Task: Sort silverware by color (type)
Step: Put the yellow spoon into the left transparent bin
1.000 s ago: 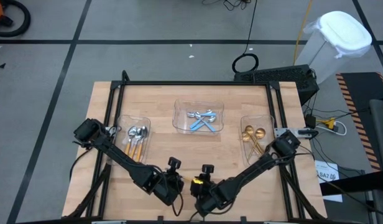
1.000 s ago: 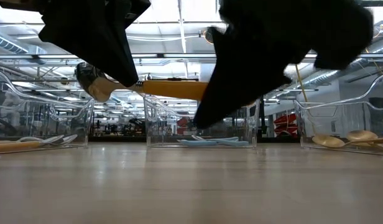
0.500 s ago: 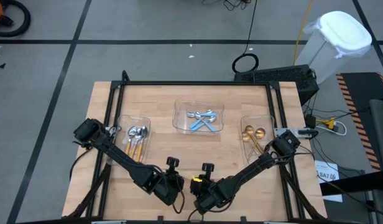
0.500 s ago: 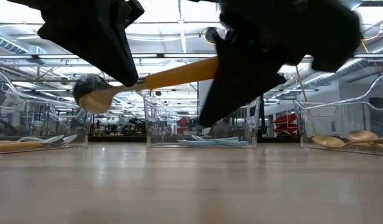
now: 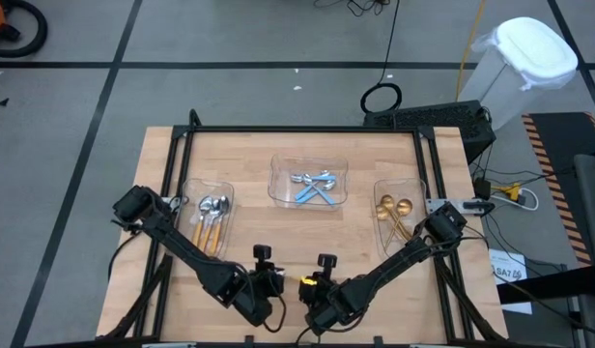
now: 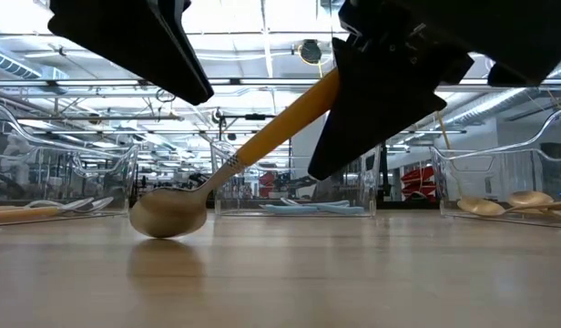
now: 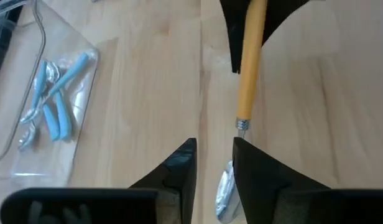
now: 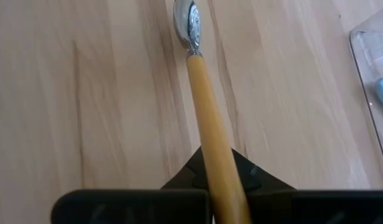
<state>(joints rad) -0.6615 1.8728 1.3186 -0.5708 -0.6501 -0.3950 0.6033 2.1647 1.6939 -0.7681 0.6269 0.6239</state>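
Observation:
An orange-handled spoon [image 6: 253, 146] slants across the near middle of the table, its silver bowl [image 6: 168, 211] down on the wood. My right gripper [image 8: 219, 169] is shut on its handle and shows in the low view as the dark block [image 6: 372, 100] above it. My left gripper [image 7: 214, 171] is open: its fingers stand on either side of the bowl [image 7: 224, 190], and in the low view they hang above the spoon [image 6: 135, 36], clear of it. Three clear trays stand along the far side. My right gripper pinches the orange handle [image 8: 209, 134] between its two fingers, on the handle's upper part, away from the bowl. The fingers slant down toward the table and lie across the handle. The spoon tilts down away from the hold, with its bowl [image 8: 187, 22] resting on the table.
The left tray [image 5: 209, 208] holds orange-handled spoons, the middle tray [image 5: 309, 182] blue-handled ones [image 7: 55, 93], and the right tray [image 5: 399, 215] gold ones. Bare wood lies between the trays and the grippers. A black frame [image 5: 307, 130] runs round the table.
My left gripper has rolled and let go of the spoon's neck, and now stands above it. The spoon's bowl end has swung down from level onto the table, while its handle end has stayed up at my right gripper.

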